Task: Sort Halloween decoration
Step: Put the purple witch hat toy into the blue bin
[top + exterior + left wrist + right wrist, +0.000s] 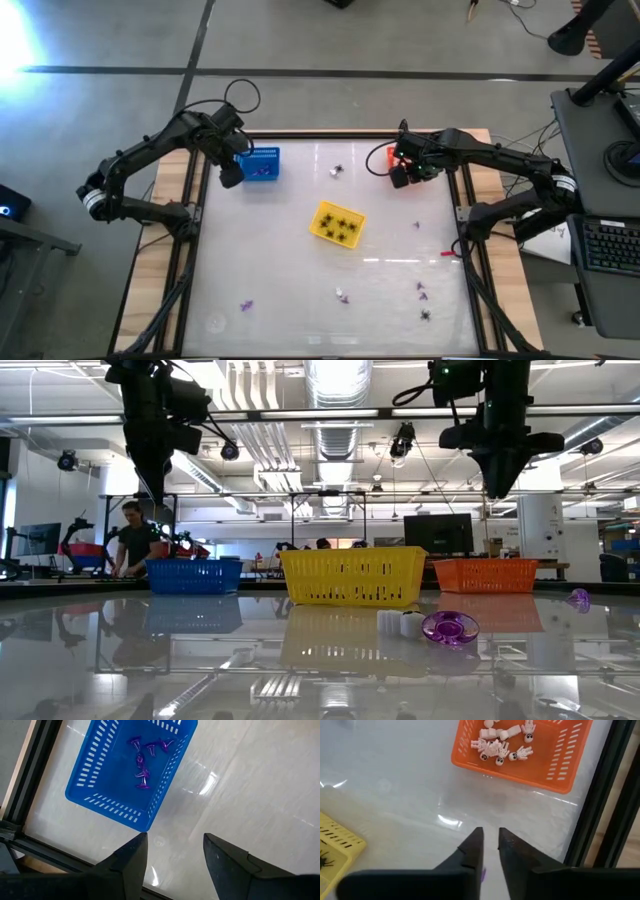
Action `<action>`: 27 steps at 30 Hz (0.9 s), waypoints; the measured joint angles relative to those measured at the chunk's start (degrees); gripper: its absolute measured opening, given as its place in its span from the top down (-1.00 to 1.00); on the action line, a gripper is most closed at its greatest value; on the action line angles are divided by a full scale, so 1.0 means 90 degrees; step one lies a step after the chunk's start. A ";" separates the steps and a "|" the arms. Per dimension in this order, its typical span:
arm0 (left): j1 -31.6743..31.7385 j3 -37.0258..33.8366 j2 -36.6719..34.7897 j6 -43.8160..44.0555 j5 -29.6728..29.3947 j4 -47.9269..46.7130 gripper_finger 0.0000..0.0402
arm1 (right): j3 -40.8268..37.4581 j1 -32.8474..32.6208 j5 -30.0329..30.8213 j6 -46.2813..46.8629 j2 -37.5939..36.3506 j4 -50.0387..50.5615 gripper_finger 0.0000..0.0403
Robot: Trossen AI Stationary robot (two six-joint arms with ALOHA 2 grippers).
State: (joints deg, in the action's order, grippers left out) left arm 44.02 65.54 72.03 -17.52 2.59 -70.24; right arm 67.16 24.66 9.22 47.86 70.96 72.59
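Observation:
Decoration pieces lie in three baskets. Purple bits (pixel 141 765) are in the blue basket (pixel 262 164), black spiders (pixel 341 226) in the yellow basket (pixel 322 212), and white skeletons (pixel 500 742) in the orange basket (pixel 555 770). Loose pieces rest on the table: purple ones (pixel 246 305) (pixel 420 290), a white one (pixel 341 294) and a black spider (pixel 426 314). My left gripper (pixel 175 850) hangs open beside the blue basket with nothing between its fingers. My right gripper (pixel 490 837) hangs beside the orange basket, its fingertips a narrow gap apart. My right gripper points down, high above the table. A purple sliver (pixel 483 874) shows far back in the gap, against the inner side of one finger. I cannot tell whether the fingers touch it or it lies on the table below.
The black frame rails (pixel 196 190) (pixel 462 200) run along the table's left and right sides, close to both arms. Another piece (pixel 337 171) lies between the blue and orange baskets. In the low view a purple piece (pixel 449 627) and a white one (pixel 405 623) lie before the yellow basket.

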 joint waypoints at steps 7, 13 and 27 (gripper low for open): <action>0.0001 0.0000 0.0000 0.0000 0.0000 0.0001 0.12 | 0.0000 -0.0002 0.0101 -0.0144 0.0002 -0.0075 0.40; 0.0000 0.0000 0.0000 0.0000 0.0000 0.0140 0.12 | 0.0000 -0.0002 0.0102 -0.0144 0.0010 -0.0175 0.31; -0.0002 0.0000 0.0000 0.0174 -0.0002 0.0311 0.12 | -0.0002 -0.0002 0.0159 -0.0144 0.0012 -0.1698 0.32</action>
State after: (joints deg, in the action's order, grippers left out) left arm 44.01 65.54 72.03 -15.96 2.57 -67.44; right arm 67.13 24.64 10.66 46.57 71.07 57.31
